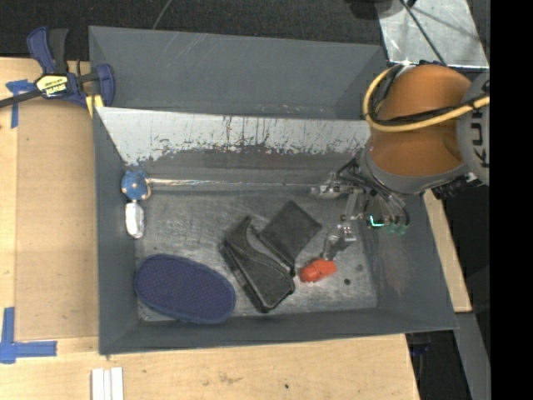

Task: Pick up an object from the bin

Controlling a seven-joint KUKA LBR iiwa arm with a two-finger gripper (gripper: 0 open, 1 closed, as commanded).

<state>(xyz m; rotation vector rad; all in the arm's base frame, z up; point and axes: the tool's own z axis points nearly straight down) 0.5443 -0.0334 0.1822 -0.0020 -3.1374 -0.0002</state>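
You are hovering the hand (340,242) right of centre, its opening impossible to tell, with the small red object (316,270) lying just below-left, lengthwise across the frame.

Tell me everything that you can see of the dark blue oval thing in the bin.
The dark blue oval thing looks like a soft pad with a cloth-like texture. It lies flat in the near left corner of the bin, along the front wall. Its right end is close to a black flat thing; touching or not, I cannot tell.
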